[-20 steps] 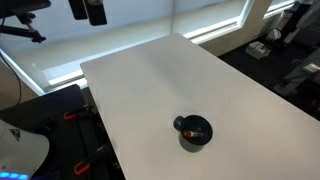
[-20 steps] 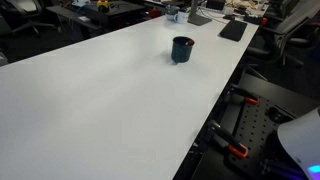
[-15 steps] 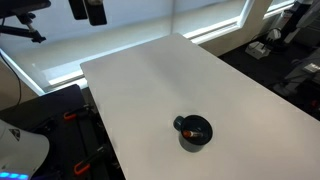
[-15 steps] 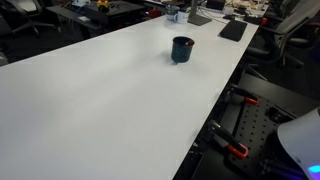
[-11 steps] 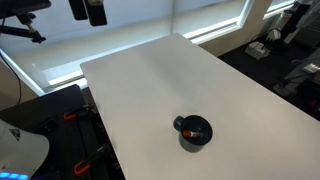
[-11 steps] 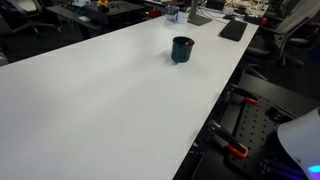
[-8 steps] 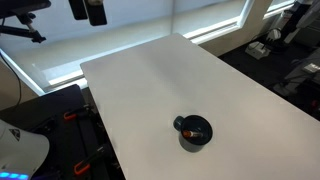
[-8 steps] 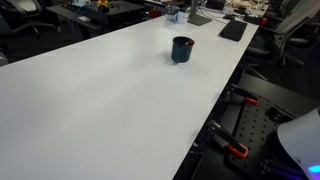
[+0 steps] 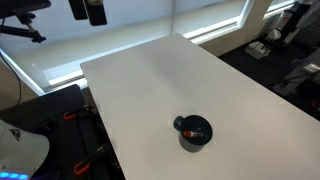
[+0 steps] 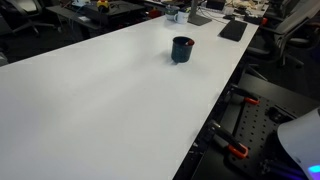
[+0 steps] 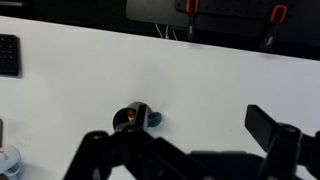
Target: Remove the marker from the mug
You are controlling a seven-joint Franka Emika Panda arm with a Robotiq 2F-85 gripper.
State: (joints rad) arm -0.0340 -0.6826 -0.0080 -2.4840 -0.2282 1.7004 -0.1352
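Note:
The dark mug (image 9: 194, 131) stands on the white table (image 9: 180, 80) well in from its edges; it also shows in an exterior view (image 10: 182, 49) and the wrist view (image 11: 136, 116). The marker's red end (image 9: 190, 133) shows inside the mug, and it also shows in the wrist view (image 11: 127, 124). My gripper (image 9: 91, 10) hangs high above the table, well above the mug. In the wrist view the gripper (image 11: 180, 135) is open and empty, with the mug seen far below near its left finger.
Black items (image 10: 233, 30) lie at the table's far end, beyond the mug. A black keyboard (image 11: 8, 56) lies at the table's left edge in the wrist view. Equipment with orange clamps (image 10: 237, 151) stands beside the table. Chairs and desks surround it.

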